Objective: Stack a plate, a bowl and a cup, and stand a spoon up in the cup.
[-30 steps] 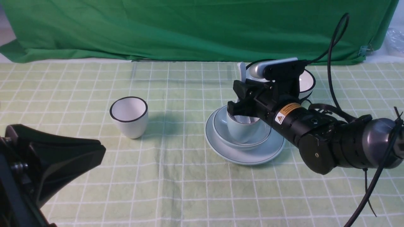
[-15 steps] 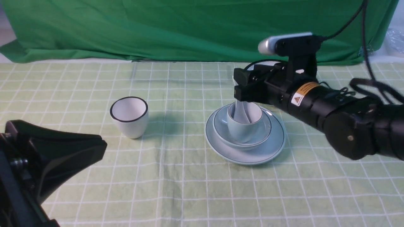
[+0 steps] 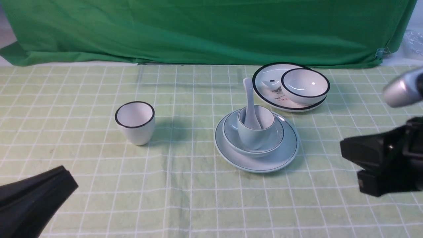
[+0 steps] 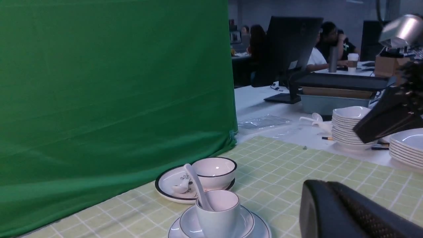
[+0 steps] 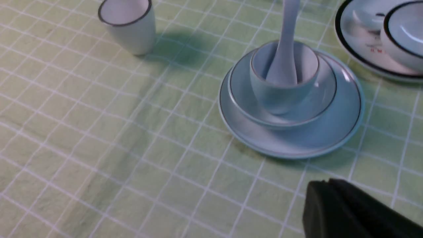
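Stack and arms, front view, read from left to right. At the near left edge your left gripper (image 3: 67,180) has its jaws pressed together on nothing; it sits lower in the frame than a second ago. Ahead of those jaws and a little to their right, the black-rimmed white cup (image 3: 134,122) stands alone on the checked tablecloth (image 3: 185,198), in the same place as before.

Further right, between the two pairs of jaws and well apart from both, you find the task's things. The plate (image 3: 287,155) lies on the cloth, the bowl (image 3: 230,137) sits in it, and the cup (image 3: 254,137) sits in the bowl. The spoon (image 3: 249,99) stands scoop-down in the cup, with its handle leaning on the far rim.

Beyond the stack, the white plate (image 3: 264,86) carries the white bowl (image 3: 305,86).

At the right edge your right gripper (image 3: 347,153) has drawn back from the stack. A second ago it hung over the cup, and half a second ago it was at the spoon handle. Now its jaws are closed and empty, with the stack ahead and to their left.

The spoon stays up unaided, so you may judge every step done. Only the retreat remains.
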`<state>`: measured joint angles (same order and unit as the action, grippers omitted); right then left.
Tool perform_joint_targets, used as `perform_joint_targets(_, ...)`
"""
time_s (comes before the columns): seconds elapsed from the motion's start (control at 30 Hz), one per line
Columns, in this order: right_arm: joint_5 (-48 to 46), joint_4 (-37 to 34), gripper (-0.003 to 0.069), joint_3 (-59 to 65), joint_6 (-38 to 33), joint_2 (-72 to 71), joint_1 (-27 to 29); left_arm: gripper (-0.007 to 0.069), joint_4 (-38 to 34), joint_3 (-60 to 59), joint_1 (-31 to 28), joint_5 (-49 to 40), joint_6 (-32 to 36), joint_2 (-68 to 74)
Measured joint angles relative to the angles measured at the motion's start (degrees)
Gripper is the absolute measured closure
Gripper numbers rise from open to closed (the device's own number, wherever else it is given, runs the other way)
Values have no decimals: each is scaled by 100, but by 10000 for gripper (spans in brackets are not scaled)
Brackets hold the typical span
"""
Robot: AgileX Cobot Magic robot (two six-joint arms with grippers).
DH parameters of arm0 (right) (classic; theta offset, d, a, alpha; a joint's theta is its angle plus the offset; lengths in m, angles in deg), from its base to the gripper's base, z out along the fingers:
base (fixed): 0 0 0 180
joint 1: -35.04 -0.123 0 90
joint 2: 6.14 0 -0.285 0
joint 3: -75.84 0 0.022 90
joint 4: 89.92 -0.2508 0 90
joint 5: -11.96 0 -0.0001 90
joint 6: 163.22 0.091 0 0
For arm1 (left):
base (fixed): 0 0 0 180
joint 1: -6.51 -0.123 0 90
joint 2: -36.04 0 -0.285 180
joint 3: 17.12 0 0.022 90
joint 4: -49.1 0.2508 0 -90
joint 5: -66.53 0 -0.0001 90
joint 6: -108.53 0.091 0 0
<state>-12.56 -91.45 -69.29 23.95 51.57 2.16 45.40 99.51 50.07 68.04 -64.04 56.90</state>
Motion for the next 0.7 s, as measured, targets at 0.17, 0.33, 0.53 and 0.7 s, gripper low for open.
perform_joint_targets(0.17,-103,0,620,407,84,-675,0,623,0,-650,0,127,0,-12)
perform_joint_targets(0.33,-118,0,606,487,84,-912,0,623,0,-1194,0,134,0,-12)
perform_joint_targets(0.53,-35,153,606,499,66,-1103,223,623,0,-1418,0,-477,0,-12)
perform_joint_targets(0.7,166,304,641,940,-486,-1997,1329,623,0,-1423,0,-946,0,-12)
